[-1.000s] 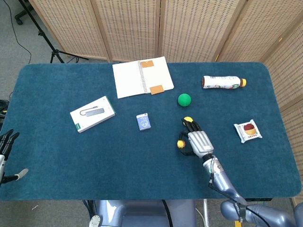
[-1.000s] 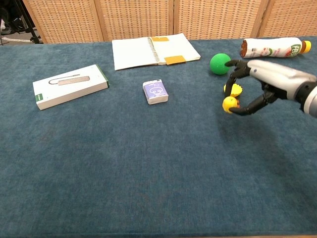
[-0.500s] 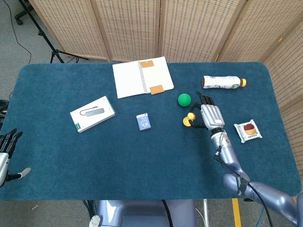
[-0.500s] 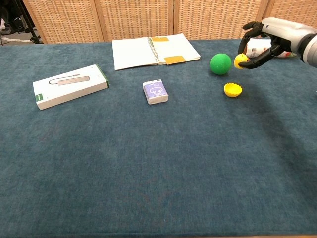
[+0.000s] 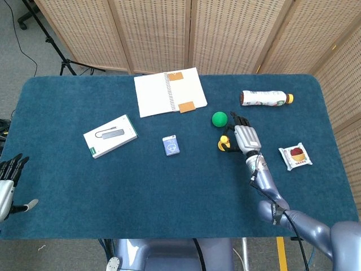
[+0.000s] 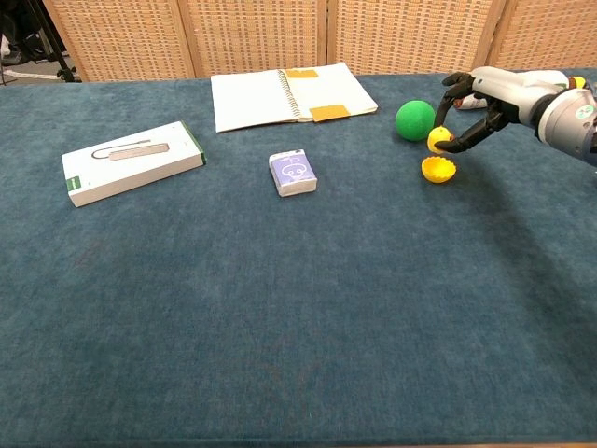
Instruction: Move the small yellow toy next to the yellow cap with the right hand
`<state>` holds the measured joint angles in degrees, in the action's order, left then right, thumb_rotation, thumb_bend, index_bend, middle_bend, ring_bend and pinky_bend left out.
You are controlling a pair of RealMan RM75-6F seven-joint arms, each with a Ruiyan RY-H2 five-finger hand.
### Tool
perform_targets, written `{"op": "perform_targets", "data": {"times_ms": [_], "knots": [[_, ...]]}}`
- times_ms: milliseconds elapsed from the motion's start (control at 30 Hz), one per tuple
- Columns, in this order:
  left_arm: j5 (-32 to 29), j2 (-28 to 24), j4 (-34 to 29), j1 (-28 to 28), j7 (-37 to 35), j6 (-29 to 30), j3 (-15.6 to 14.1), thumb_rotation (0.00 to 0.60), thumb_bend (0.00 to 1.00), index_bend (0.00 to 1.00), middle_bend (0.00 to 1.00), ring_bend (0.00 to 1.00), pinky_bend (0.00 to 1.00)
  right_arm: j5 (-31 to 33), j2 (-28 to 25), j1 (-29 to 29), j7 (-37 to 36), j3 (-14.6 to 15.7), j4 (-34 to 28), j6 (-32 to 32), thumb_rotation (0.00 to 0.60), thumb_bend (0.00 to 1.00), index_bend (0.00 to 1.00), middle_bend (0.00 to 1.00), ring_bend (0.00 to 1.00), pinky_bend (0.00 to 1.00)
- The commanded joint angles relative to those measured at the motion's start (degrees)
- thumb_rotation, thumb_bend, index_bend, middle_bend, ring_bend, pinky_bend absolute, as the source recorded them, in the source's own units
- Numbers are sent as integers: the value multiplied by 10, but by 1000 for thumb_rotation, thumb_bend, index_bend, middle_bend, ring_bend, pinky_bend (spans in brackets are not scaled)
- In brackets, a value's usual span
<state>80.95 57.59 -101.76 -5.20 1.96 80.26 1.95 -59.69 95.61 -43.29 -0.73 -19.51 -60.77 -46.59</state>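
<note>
The small yellow toy [image 6: 437, 140] is a little ball, pinched between the fingertips of my right hand [image 6: 482, 101]. It hangs just above and behind the yellow cap [image 6: 437, 169], a scalloped half shell lying open side up on the blue cloth. In the head view the right hand [image 5: 243, 137] reaches in from the right, with the toy [image 5: 224, 139] and the cap [image 5: 221, 147] close together at its fingertips. My left hand [image 5: 9, 182] hangs off the table's left edge, fingers apart and holding nothing.
A green ball [image 6: 415, 120] lies just left of the toy. A bottle with an orange lid [image 5: 265, 98] lies behind the hand, and a snack packet [image 5: 295, 156] to the right. A small blue card pack [image 6: 293, 173], an open notebook [image 6: 291, 94] and a white box [image 6: 131, 161] lie to the left.
My right hand lifted the toy from near the cap toward the bottle, then came back down and left, bringing the toy just above the cap. The left hand barely shifted.
</note>
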Motion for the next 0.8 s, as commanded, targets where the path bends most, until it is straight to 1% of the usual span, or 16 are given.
{"op": "perform_targets", "data": {"times_ms": [33, 200, 433, 700, 800], "knots": [[-4, 2, 1, 0, 2, -1, 1, 600, 0, 0, 0, 0, 0, -7, 6, 3, -7, 6, 6, -6, 600, 466, 540, 0, 0, 0], [-8, 4, 1, -3, 8, -5, 1, 600, 0, 0, 0, 0, 0, -7, 16, 4, -16, 12, 21, 1, 600, 489, 540, 0, 0, 0], [-10, 3, 1, -3, 5, -4, 2, 600, 0, 0, 0, 0, 0, -8, 24, 3, -13, 16, 34, 0, 600, 485, 540, 0, 0, 0], [-8, 2, 2, -2, 2, -3, 1, 600, 0, 0, 0, 0, 0, -2, 17, 4, -4, 20, 27, 9, 600, 488, 479, 0, 0, 0], [-8, 2, 2, -2, 1, -3, 1, 600, 0, 0, 0, 0, 0, -3, 14, 5, 3, 21, 21, 4, 600, 472, 443, 0, 0, 0]]}}
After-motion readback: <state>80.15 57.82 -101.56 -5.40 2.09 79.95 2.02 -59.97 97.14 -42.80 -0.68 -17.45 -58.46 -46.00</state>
